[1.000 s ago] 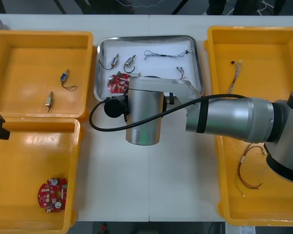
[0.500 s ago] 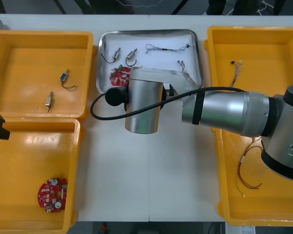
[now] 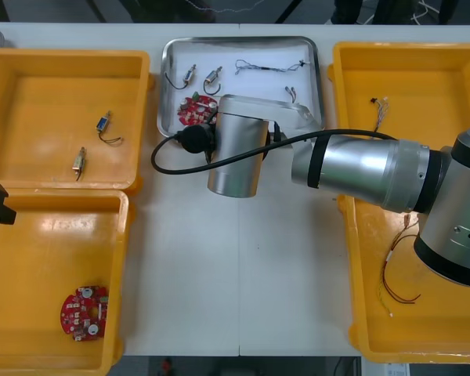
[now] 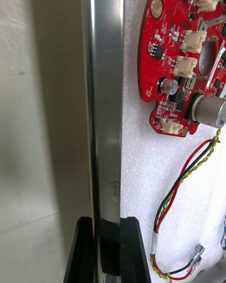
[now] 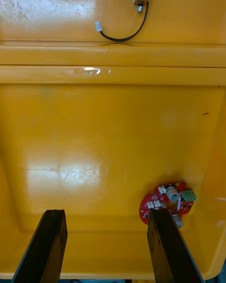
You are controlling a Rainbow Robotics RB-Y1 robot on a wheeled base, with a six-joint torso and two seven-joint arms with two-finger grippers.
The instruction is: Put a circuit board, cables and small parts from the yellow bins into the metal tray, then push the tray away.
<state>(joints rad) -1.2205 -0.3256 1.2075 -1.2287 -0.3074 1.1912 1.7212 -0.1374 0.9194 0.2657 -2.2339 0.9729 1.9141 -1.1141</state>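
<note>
The metal tray (image 3: pixel 166 88), white inside, lies far out between the yellow bins. It holds a red circuit board (image 3: pixel 193 110), two small metal parts (image 3: pixel 188 77), a blue and white cable (image 3: pixel 266 66) and a red and yellow cable (image 4: pixel 186 170). My right gripper (image 4: pixel 109 257) is shut on the tray's near rim (image 4: pixel 106 99), with the board (image 4: pixel 179 52) just beyond it. From the front, the right wrist (image 3: pixel 235 157) covers that rim. My left gripper (image 5: pixel 106 250) stands open over the near left bin (image 5: pixel 113 137), above another circuit board (image 5: pixel 167 202).
The far left bin (image 3: pixel 31 70) holds two small metal parts (image 3: pixel 103 123). In the near left bin lies a circuit board (image 3: pixel 84 312). Cables (image 3: pixel 376 117) lie in the right bins, a red and yellow one (image 3: pixel 399 274) nearer me. Bare table stretches in front of the tray.
The tray has slid away from me toward the table's far edge, with my right gripper holding its near rim. The left arm has not moved.
</note>
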